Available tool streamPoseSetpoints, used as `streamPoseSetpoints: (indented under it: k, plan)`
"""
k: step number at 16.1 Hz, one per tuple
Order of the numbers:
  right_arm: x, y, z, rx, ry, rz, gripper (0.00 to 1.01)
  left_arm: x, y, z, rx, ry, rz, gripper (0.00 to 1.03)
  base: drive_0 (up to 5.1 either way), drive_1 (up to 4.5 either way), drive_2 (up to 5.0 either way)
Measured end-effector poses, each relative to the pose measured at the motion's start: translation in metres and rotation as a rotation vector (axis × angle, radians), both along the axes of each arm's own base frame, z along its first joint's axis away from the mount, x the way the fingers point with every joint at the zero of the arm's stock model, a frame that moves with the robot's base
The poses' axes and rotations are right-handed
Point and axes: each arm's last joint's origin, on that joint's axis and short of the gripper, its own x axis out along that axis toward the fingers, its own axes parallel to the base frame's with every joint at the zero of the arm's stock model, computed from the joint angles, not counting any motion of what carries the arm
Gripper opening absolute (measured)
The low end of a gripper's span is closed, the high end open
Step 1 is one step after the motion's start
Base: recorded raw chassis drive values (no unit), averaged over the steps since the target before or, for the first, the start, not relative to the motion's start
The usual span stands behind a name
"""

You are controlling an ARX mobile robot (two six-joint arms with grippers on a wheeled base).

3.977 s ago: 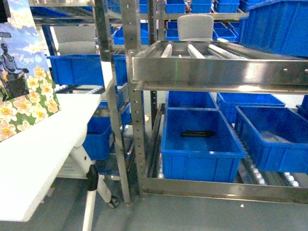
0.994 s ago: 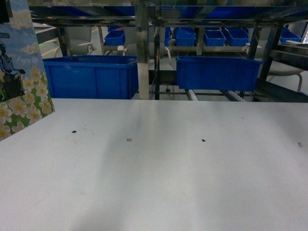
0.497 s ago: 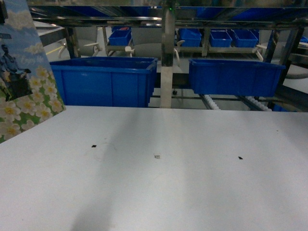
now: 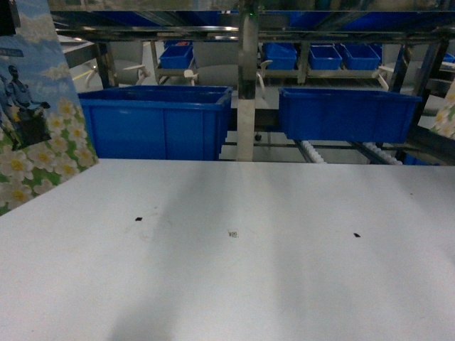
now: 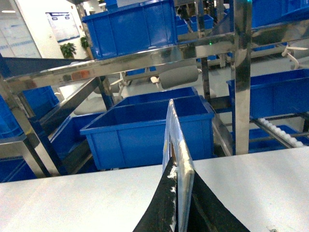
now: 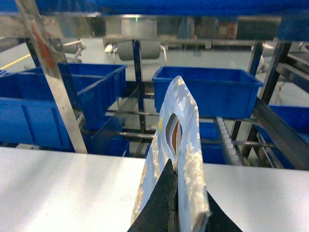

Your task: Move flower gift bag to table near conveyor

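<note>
While the left end effector is closed on the top edge of the flower bag, its black fingers press the thin folded card from both sides in the left wrist view; the bag hangs edge-on and upright above the white counter; in the head view the same bag shows at the far left, its face printed with white-and-yellow flowers, blue sky and a seated figure, its lower edge over the counter's left side, though whether it touches the top I cannot tell.

The right end effector likewise pinches a second bag, a pale blue glossy one with an oval handle cut-out, held edge-on above the counter; only a sliver of it shows at the right edge of the head view.

The counter fills the lower half of the head view, with a few dark specks on it; just behind its far edge stands the conveyor, steel posts and rails with white rollers; two blue bins sit in it, with smaller bins on shelves farther back.
</note>
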Motion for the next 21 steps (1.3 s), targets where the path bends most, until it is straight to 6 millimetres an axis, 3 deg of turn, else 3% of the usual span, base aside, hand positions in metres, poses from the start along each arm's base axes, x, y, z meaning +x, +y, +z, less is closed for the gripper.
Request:
streamPoseSetpoints:
  k: [2,4,6,7,9,10,12,14,21]
  plan:
    - [0.045,-0.007,-0.029,0.003,0.045,0.015,0.02,0.0,0.001,0.0,0.0,0.0,0.006,0.02,0.0,0.0,0.0]
    - [0.07,-0.016,-0.057,0.01,0.091,0.013,0.02,0.0,0.001,0.0,0.0,-0.001,0.006,0.02,0.0,0.0,0.0]
    - [0.079,-0.019,-0.079,0.021,0.129,0.033,0.02,0.0,0.0,0.0,0.0,0.0,0.004,0.02,0.0,0.0,0.0]
    - [0.08,-0.013,-0.108,0.021,0.199,0.082,0.02,0.0,0.0,0.0,-0.001,-0.001,0.006,0.02,0.0,0.0,0.0]
    - [0.054,0.019,-0.135,-0.008,0.324,0.197,0.04,0.0,0.0,0.0,0.0,-0.001,0.006,0.02,0.0,0.0,0.0]
    - [0.053,0.019,-0.135,-0.013,0.324,0.2,0.27,0.0,0.001,0.0,0.0,-0.001,0.006,0.02,0.0,0.0,0.0]
    - [0.053,0.019,-0.135,-0.014,0.324,0.2,0.53,0.0,0.0,0.0,0.0,-0.001,0.005,0.02,0.0,0.0,0.0]
    - [0.053,0.019,-0.135,-0.013,0.324,0.199,0.64,0.0,0.0,0.0,0.0,-0.001,0.006,0.02,0.0,0.0,0.0]
    - [0.043,0.017,-0.124,0.023,0.35,0.19,0.86,0.0,0.0,0.0,0.0,0.0,0.006,0.02,0.0,0.0,0.0]
